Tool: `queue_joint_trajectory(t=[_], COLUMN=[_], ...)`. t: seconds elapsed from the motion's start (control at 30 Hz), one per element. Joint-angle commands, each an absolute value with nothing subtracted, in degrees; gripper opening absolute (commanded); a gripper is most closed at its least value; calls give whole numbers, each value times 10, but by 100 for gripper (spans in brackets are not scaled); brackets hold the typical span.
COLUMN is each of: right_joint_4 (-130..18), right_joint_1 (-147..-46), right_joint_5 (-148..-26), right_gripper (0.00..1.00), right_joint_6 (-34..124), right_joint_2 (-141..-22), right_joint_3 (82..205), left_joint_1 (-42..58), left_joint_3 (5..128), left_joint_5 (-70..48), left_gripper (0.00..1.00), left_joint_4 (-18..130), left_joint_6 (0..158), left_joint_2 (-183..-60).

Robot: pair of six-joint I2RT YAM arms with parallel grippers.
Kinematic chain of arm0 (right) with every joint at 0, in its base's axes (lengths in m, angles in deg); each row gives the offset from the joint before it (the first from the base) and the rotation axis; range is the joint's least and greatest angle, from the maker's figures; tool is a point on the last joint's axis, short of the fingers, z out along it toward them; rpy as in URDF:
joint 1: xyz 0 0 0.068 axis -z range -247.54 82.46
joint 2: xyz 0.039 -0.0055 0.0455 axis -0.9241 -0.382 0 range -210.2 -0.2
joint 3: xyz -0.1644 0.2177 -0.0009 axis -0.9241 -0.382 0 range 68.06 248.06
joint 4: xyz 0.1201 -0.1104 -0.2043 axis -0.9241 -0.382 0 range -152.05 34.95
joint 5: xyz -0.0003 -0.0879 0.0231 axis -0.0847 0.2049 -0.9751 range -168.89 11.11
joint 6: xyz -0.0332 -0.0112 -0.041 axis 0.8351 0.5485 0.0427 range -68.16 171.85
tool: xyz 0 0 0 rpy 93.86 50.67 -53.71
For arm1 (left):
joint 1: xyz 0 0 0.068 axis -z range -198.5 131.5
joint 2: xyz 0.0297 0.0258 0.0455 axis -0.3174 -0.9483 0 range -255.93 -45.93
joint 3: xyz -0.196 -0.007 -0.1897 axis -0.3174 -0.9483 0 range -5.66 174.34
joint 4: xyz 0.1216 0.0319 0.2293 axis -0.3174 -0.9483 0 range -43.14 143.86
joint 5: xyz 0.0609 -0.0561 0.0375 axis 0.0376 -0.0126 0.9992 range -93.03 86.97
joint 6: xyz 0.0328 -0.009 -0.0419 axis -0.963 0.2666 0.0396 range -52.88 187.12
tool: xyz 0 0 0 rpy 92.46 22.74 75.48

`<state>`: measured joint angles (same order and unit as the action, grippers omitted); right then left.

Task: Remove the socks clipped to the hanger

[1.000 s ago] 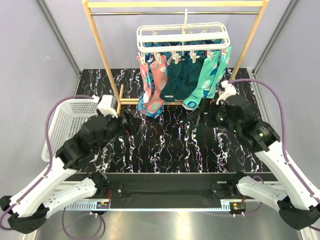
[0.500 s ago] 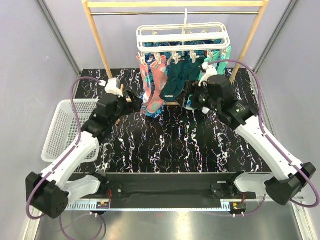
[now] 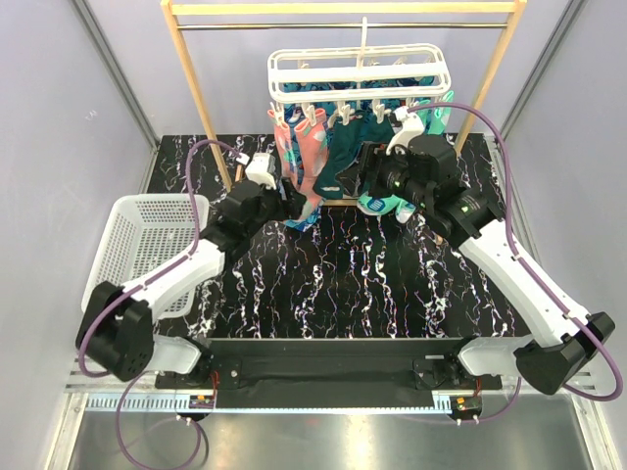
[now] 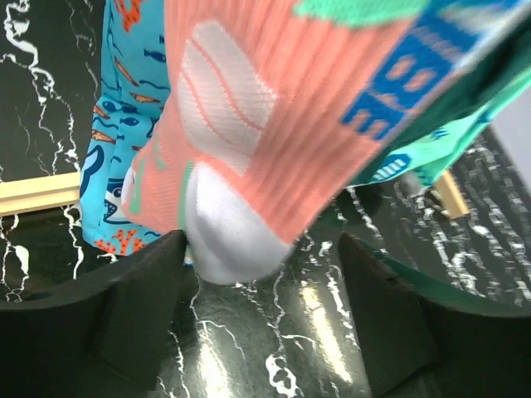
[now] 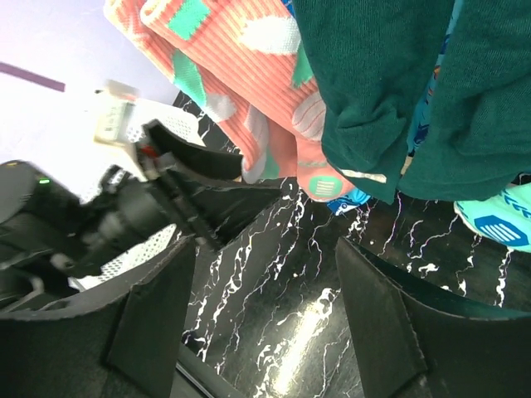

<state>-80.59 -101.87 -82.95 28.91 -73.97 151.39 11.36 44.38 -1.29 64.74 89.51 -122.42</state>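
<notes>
The white hanger (image 3: pixel 359 70) hangs from the wooden rail with the socks clipped under it. The coral-pink sock (image 3: pixel 312 155) is at the left, the dark teal socks (image 3: pixel 345 155) in the middle, the mint-green sock (image 3: pixel 380 202) at the right, and the bright blue sock (image 3: pixel 300 217) low behind the coral one. My left gripper (image 3: pixel 294 204) is open; in the left wrist view (image 4: pixel 261 290) the coral sock's white toe (image 4: pixel 232 240) hangs between its fingertips, close to the left finger. My right gripper (image 3: pixel 351 178) is open and empty (image 5: pixel 265 274), just below the teal socks (image 5: pixel 373 91).
The wooden rail stand (image 3: pixel 196 88) carries the hanger; its base bar (image 4: pixel 37 192) lies on the black marbled table behind the socks. A white mesh basket (image 3: pixel 137 245) stands at the left. My left arm (image 5: pixel 124 215) shows close to the right gripper's left finger.
Both arms have reached forward from near the table's middle to the hanging socks. The left gripper has come up to the coral sock's toe, the right one under the teal socks.
</notes>
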Motion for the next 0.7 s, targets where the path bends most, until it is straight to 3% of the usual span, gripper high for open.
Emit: queue_joint_trajectory(t=[0.0,0.13,0.23,0.37,0.67], right_joint_4=[-779,-797,-803,-788,-789], right_joint_1=[-1017,-1017,-1021,-1034,-1095], right_joint_5=[-834,-823,-822,-801,-725], right_gripper=[74,70,66,64,64], right_joint_6=[293,283,278,275,309], right_joint_2=[-731,-755,-778,-810,-915], right_joint_3=[1542,1575,1630,1689,1837], left_joint_1=[116,144,169,182,210], left_joint_3=[479,465,447,434,414], left_joint_5=[29,44,59,59,60], left_gripper=[58,21,6,0,0], left_joint_4=[688,689,684,664,645], left_joint_6=[867,852,844,848,845], left_joint_2=[-1236,-1192,-1148,-1108,-1077])
